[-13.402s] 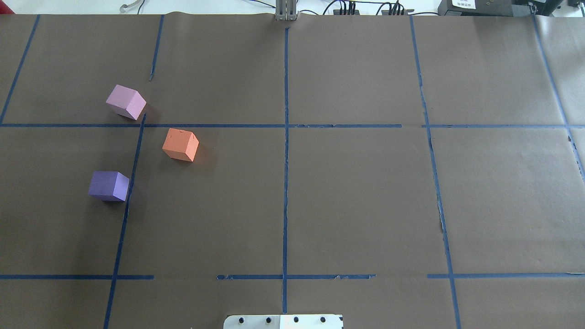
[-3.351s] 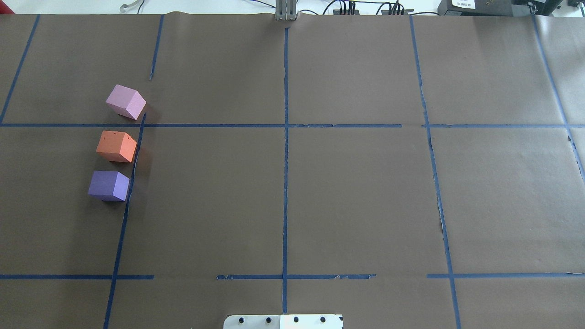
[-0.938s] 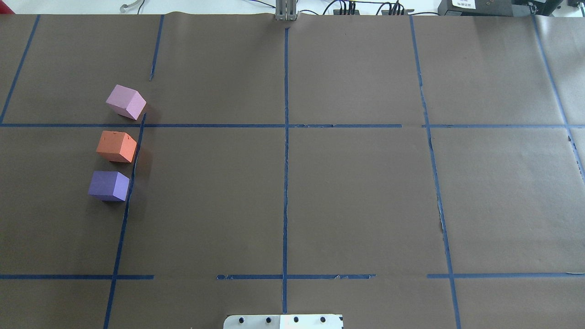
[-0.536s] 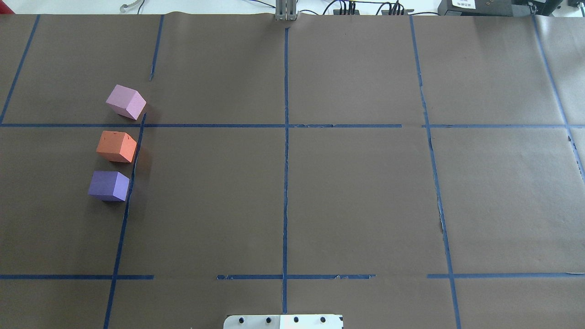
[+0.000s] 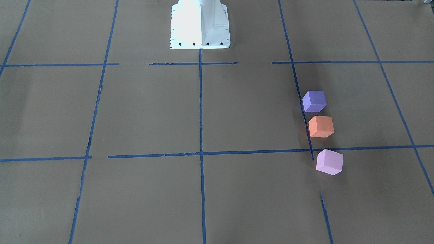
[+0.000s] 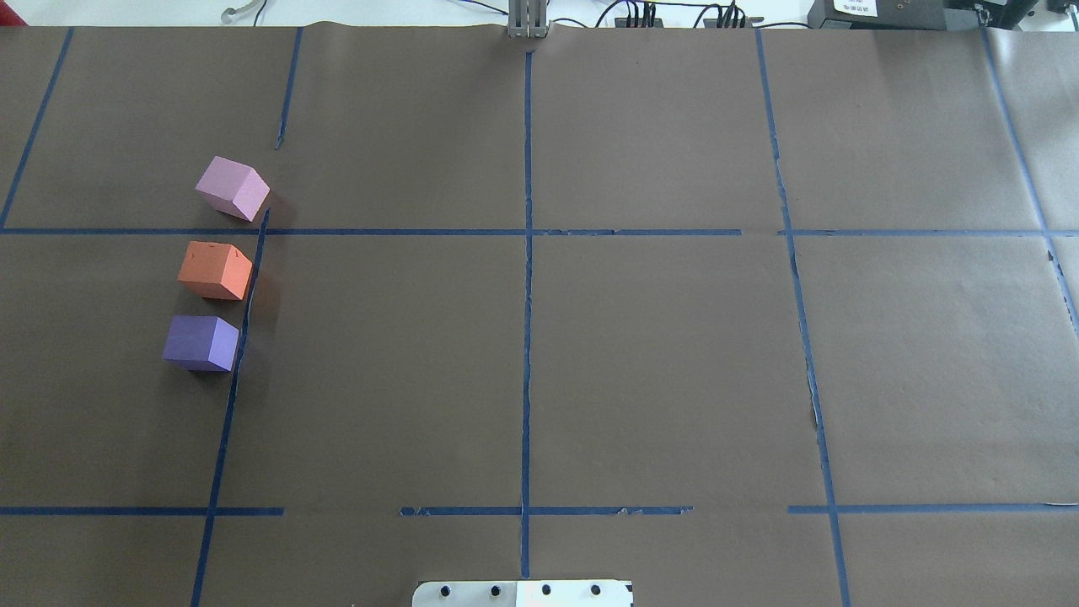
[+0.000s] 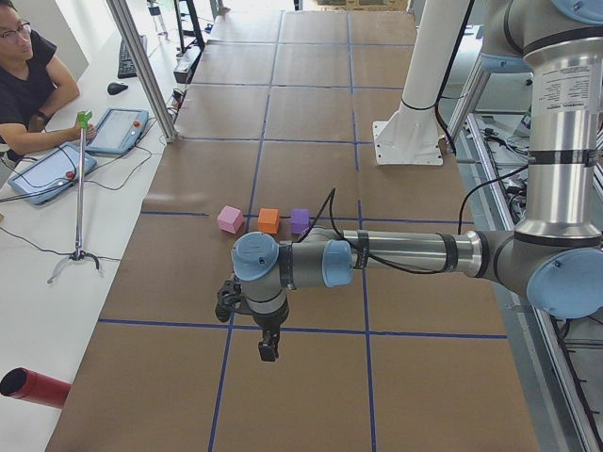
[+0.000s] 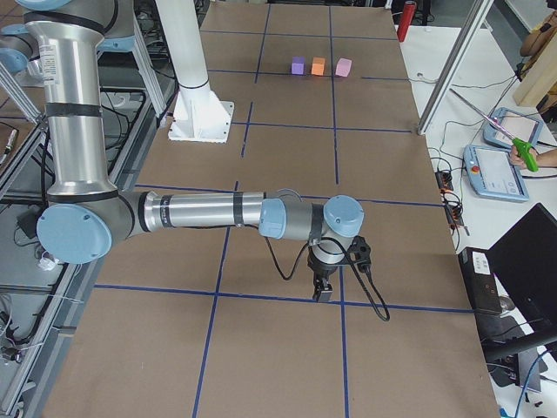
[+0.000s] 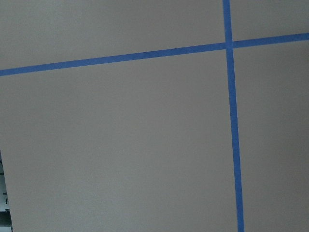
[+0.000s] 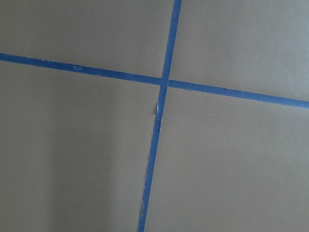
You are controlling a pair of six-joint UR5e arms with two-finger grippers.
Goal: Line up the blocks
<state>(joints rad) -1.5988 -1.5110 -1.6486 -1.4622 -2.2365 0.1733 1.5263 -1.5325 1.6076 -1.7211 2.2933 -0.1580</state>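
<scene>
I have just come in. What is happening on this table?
Nothing is being handled right now. The pink block, orange block and violet block stand in a near-straight row, apart, on the robot's left side of the table. The left end effector and right end effector hang elsewhere, away from the blocks.

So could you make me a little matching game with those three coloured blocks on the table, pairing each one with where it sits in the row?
Things:
1. orange block
2. violet block
3. pink block

Places:
a. the end of the row nearest the robot's white base
b. the end of the row farthest from that base, alone beyond the blue tape line
c. the middle of the row

Pairs: 1-c, 2-a, 3-b.
</scene>
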